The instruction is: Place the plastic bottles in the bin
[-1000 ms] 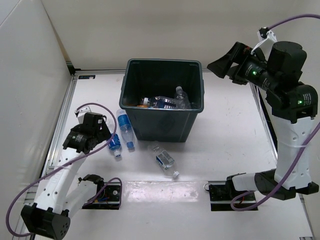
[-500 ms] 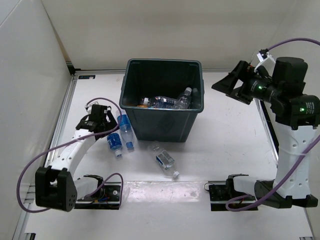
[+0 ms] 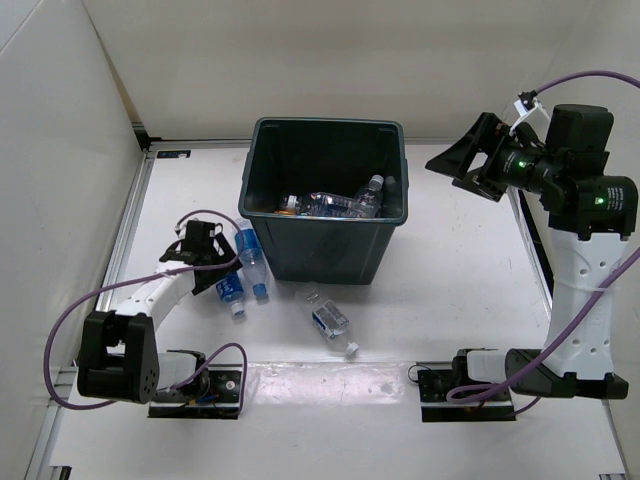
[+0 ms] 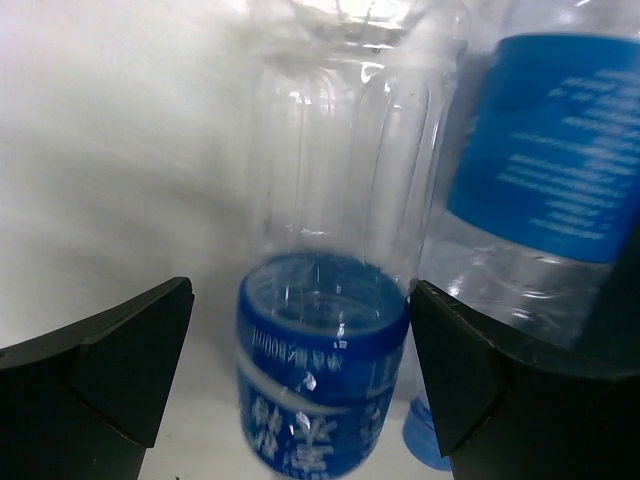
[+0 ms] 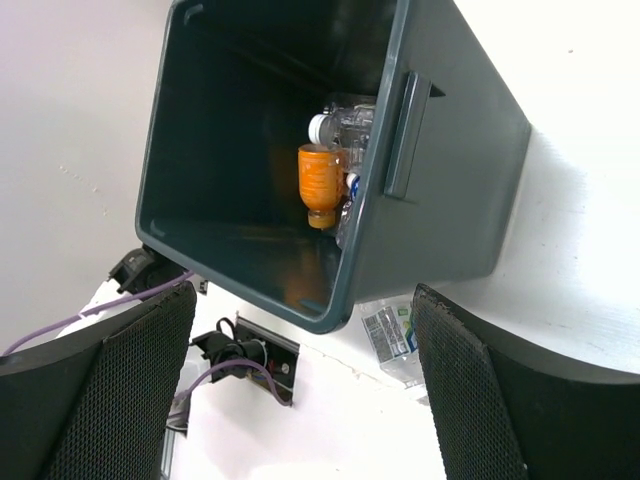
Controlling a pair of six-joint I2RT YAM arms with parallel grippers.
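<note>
The dark grey-green bin [image 3: 262, 195] stands mid-table with several bottles inside [image 3: 340, 203]. Two blue-labelled clear bottles lie left of it: a short one [image 3: 230, 289] and a longer one [image 3: 252, 262]. A third, squarish bottle [image 3: 330, 322] lies in front of the bin. My left gripper [image 3: 215, 268] is low and open. In the left wrist view its fingers [image 4: 110, 370] flank the short bottle [image 4: 322, 390] without touching it, and the longer bottle [image 4: 550, 140] lies to the right. My right gripper [image 3: 462, 165] is open and empty, high to the right of the bin [image 5: 440, 180].
An orange bottle [image 5: 320, 185] lies among the clear ones in the bin. The squarish bottle also shows in the right wrist view [image 5: 390, 335]. White walls enclose the table on the left and at the back. Arm base mounts [image 3: 195, 385] sit at the near edge.
My left arm has swung in and down, bringing its open jaws around the short bottle. My right gripper has drawn back a little to the right. A bottle in the bin shifted.
</note>
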